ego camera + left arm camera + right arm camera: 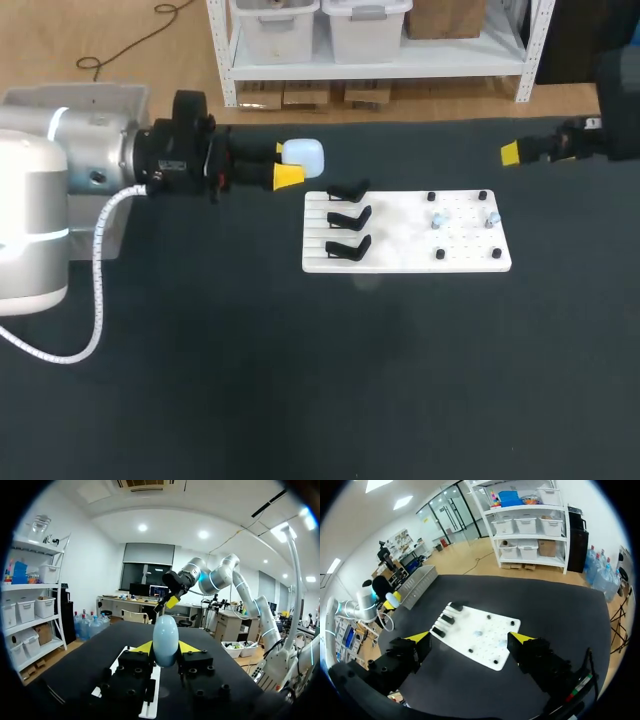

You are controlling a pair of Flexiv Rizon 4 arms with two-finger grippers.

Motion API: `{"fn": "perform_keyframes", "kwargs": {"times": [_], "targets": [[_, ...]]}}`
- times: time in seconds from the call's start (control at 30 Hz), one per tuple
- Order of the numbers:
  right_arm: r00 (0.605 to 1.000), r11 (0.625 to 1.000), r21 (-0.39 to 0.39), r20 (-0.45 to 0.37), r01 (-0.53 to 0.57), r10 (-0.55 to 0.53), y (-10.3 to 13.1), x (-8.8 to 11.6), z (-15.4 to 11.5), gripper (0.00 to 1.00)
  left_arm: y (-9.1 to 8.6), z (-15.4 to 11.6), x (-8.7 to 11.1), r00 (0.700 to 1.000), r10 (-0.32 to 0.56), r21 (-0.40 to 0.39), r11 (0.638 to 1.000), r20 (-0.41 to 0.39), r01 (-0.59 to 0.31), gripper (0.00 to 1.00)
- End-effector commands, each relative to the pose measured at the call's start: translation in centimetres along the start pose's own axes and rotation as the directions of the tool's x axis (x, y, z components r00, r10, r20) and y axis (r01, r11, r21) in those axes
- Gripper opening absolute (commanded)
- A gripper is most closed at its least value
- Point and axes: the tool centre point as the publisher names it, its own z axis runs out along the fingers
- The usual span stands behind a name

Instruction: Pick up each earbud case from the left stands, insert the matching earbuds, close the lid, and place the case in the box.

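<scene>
My left gripper (288, 163) is shut on a pale blue-white earbud case (305, 155), held in the air just left of the white board (400, 255). In the left wrist view the closed case (165, 640) stands upright between the yellow fingertips (142, 647). Three black stands (348, 217) line the board's left side, all empty. Two small earbuds (437, 220) lie among black pegs on its right half. My right gripper (515, 153) hovers open beyond the board's far right corner. In its own view the right gripper (470, 639) is spread wide above the board (492, 645), holding nothing.
A grey box (80, 100) sits at the table's far left, behind my left arm, and shows as a grey bin (417, 582) in the right wrist view. Dark tabletop stretches in front of the board.
</scene>
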Motion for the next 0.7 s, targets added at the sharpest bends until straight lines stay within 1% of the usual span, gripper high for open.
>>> {"fn": "perform_keyframes", "kwargs": {"times": [0.03,0.17,0.3,0.5,0.7], "targets": [[1.0,0.999,0.042,-0.004,0.006,-0.006,2.0,0.5,-1.1,1.0,0.5,0.6,-0.3,1.0,0.006,0.018,1.0,-0.006,-0.006,0.0],[1.0,0.999,0.049,-0.008,0.009,-0.008,2.3,0.9,-1.5,1.0,0.3,1.4,-0.5,1.0,0.016,0.025,1.0,-0.001,-0.016,0.0],[1.0,0.998,0.057,-0.011,0.005,-0.004,2.3,1.2,-1.7,1.0,-0.3,2.2,-0.3,1.0,0.015,0.032,0.999,0.003,-0.015,0.0],[1.0,0.998,0.059,-0.011,0.01,-0.01,3.2,1.2,-2.2,1.0,-1.0,3.3,-0.3,1.0,0.013,0.043,0.999,0.003,-0.014,0.0],[1.0,0.998,0.059,-0.012,0.005,-0.004,3.0,1.6,-2.3,1.0,-1.7,4.2,-0.1,1.0,0.014,0.045,0.999,0.001,-0.014,0.0]]}}
